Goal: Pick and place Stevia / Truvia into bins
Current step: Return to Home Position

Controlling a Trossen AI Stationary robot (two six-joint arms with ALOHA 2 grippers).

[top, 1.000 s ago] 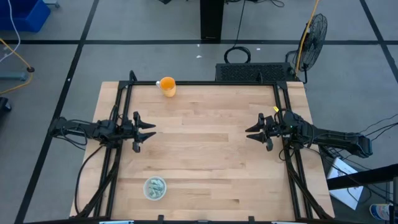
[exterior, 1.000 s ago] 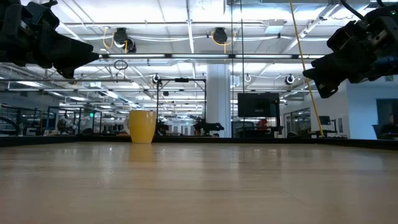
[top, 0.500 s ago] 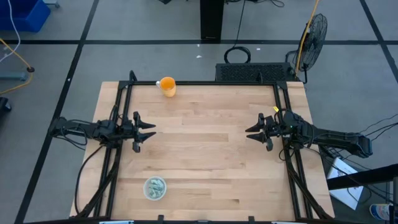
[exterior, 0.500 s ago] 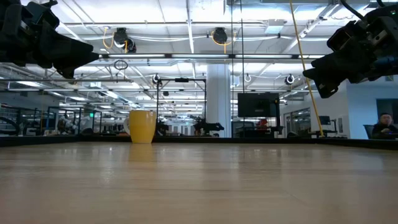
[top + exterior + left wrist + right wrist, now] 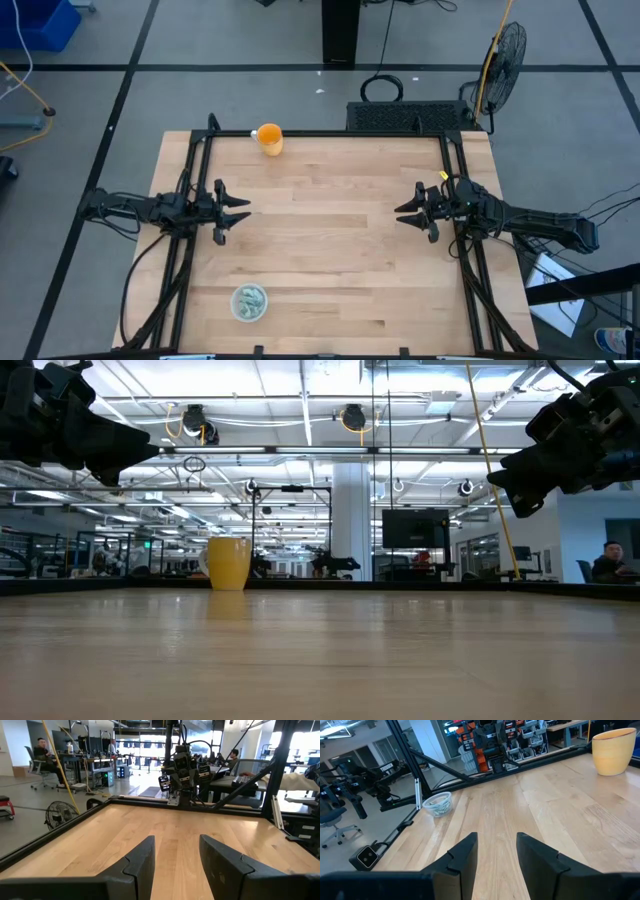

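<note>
Two pairs of dark fingers stand apart with nothing between them — the left fingers [image 5: 142, 862] and the right fingers [image 5: 464, 854] alike. The left gripper [image 5: 243, 210] hovers over the tabletop [image 5: 330, 260] near the middle of its left edge; the right gripper [image 5: 403, 214] faces it from near the middle of the right edge. Stevia sachets [image 5: 251, 301] lie heaped inside the clear cup [image 5: 235, 304], which stands by the front-left corner — well apart from both grippers. A yellow cup [image 5: 270, 138] stands at the back edge, toward the left corner.
</note>
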